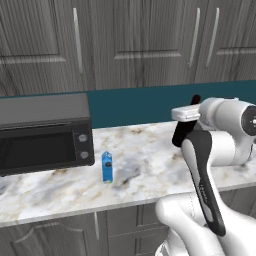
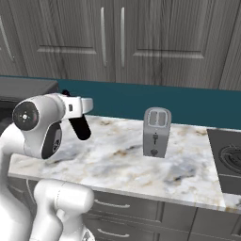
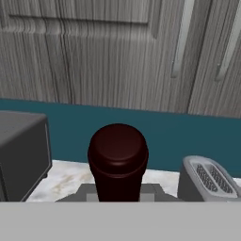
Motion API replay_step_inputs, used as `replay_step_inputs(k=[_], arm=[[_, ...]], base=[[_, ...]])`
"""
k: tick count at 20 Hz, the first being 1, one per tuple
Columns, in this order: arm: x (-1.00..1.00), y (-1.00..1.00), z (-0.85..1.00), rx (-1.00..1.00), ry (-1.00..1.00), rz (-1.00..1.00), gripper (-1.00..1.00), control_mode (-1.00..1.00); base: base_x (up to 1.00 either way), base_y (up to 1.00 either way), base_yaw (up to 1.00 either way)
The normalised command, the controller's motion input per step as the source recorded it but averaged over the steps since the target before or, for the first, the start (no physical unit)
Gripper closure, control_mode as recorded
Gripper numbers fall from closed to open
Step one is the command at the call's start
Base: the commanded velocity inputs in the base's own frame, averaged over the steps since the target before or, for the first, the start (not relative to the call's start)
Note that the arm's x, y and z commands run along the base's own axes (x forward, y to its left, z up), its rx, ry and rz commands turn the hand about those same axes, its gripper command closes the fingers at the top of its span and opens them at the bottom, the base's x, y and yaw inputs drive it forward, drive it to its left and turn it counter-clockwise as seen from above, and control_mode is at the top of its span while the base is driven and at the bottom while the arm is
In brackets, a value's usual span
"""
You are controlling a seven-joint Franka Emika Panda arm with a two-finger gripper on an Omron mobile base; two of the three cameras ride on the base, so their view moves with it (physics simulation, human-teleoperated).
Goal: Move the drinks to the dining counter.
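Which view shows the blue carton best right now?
The left base view: the blue carton stands upright and unobstructed on the marble counter, just right of the microwave. The right base and hand views give nothing usable of it.

You're facing a run of grey wood-grain wall cabinets (image 1: 135, 40) with long pale bar handles, above a teal backsplash (image 2: 179, 101). Below it runs a marble-look bench (image 1: 150, 150), veined grey and tan, with grey drawer fronts (image 2: 141, 212) under its edge. A black microwave (image 1: 42, 132) stands at its left, a silver toaster (image 2: 156, 132) further right, and a dark cooktop (image 2: 228, 160) at the far right.
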Motion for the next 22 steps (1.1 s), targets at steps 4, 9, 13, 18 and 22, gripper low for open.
replay_step_inputs(k=[4,9,13,18,22], arm=[[-0.18,0.0,0.25,0.0,0.0,0.0,1.0,-1.0],[-0.18,0.0,0.24,0.0,0.0,0.0,1.0,-1.0],[-0.18,0.0,0.16,0.0,0.0,0.0,1.0,-1.0],[-0.21,0.0,0.13,0.0,-0.01,0.0,1.0,-1.0],[-0.09,0.01,0.1,0.0,-0.01,0.0,1.0,-1.0]], base=[[0.0,0.0,0.0],[0.0,0.0,0.0],[0.0,0.0,0.0],[0.0,0.0,0.0],[0.0,0.0,0.0]])
